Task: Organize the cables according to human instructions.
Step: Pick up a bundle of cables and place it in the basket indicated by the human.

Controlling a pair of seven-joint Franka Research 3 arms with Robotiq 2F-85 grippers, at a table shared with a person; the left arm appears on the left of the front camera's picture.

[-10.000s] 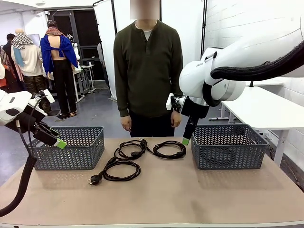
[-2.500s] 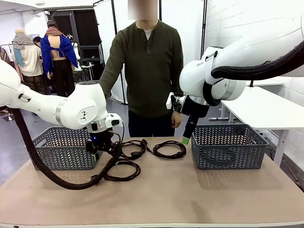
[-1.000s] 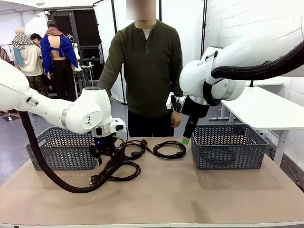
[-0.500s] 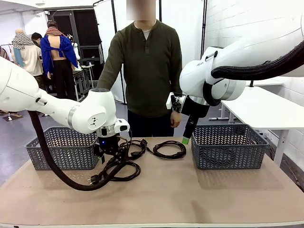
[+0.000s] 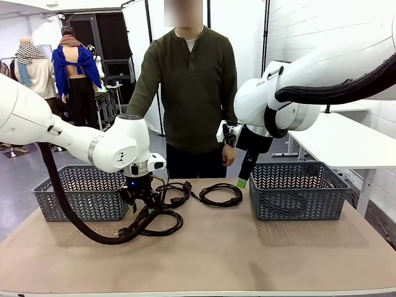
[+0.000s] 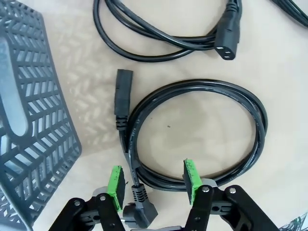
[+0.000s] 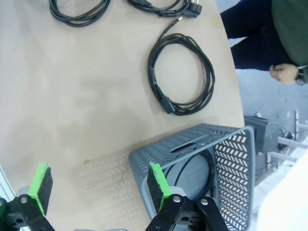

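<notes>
Three black coiled cables lie mid-table: a near one (image 5: 166, 228), a middle one (image 5: 176, 187) and a right one (image 5: 219, 195). My left gripper (image 5: 139, 197) is down on the near cable. In the left wrist view that cable (image 6: 202, 96) runs between the green pads of my left gripper (image 6: 152, 178), which stand apart on either side of its strands, with a plug (image 6: 140, 208) below them. My right gripper (image 5: 242, 181) hangs open above the table beside the right basket. The right wrist view shows this gripper (image 7: 98, 183) holding nothing, and another cable (image 7: 204, 171) inside that basket.
A grey basket (image 5: 80, 192) stands at the left, close to my left gripper, and a matching one (image 5: 297, 189) at the right. A person in a dark green top (image 5: 192, 86) stands at the far edge. The near half of the table is bare.
My left arm has swung in from the left basket and come down over the near cable. The right arm and the cables have not moved.
</notes>
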